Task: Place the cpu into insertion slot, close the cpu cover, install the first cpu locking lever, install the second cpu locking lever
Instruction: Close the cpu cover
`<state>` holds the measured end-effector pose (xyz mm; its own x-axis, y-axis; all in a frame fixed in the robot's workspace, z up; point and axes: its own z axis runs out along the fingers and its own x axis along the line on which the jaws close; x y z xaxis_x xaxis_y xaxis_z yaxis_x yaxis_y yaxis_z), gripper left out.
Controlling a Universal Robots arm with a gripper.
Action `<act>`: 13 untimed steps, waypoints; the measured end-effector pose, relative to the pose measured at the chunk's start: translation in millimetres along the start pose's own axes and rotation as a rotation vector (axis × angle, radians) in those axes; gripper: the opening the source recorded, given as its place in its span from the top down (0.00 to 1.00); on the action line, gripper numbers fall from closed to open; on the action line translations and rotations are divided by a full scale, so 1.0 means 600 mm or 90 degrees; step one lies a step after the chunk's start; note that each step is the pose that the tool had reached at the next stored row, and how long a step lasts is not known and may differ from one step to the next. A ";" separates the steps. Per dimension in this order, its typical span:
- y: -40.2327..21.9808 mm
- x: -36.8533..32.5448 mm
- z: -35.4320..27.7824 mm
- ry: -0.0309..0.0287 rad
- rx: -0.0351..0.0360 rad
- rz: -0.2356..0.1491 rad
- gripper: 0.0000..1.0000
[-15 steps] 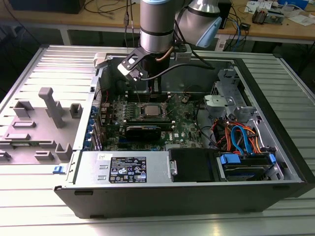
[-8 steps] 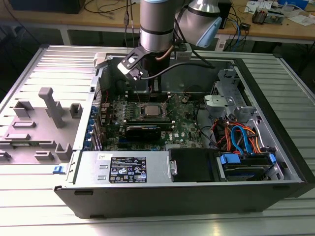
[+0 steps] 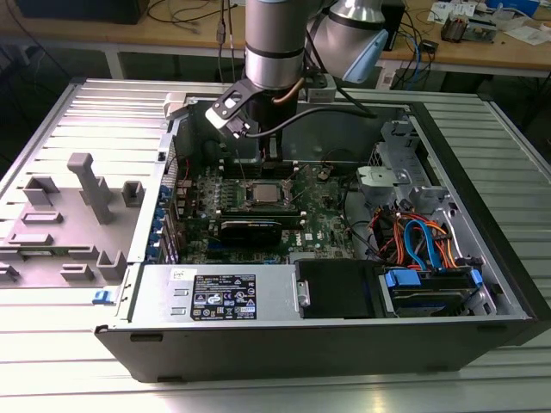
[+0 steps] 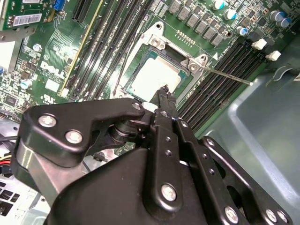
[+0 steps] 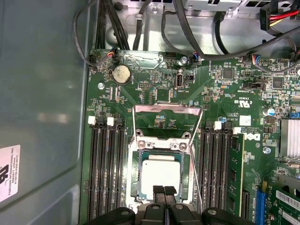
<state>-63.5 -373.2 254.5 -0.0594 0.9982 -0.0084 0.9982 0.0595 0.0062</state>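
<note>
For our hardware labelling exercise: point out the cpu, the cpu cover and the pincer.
cpu (image 5: 160,172): first wrist view, middle of its silver top.
cpu cover (image 5: 133,176): first wrist view, a side rail of the frame.
pincer (image 5: 164,190): first wrist view, between its shut fingertips.

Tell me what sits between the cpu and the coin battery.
In the first wrist view: the insertion slot's silver rim, then green board with small parts, between cpu and coin battery.
</note>
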 end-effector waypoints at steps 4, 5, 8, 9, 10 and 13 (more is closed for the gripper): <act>0.000 0.000 0.000 0.0000 0.0000 0.000 0.89; 0.000 0.000 0.000 0.0000 0.0000 0.000 0.89; 0.000 0.000 -0.001 -0.0001 0.0001 0.000 0.89; 0.000 0.000 -0.002 -0.0001 0.0002 0.000 0.89; 0.000 0.000 -0.002 0.0001 0.0002 0.000 0.89; 0.000 0.000 -0.005 0.0000 0.0003 0.000 0.89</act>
<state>-63.5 -373.3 257.3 -0.0594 0.9982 -0.0084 0.9982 0.0594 0.0057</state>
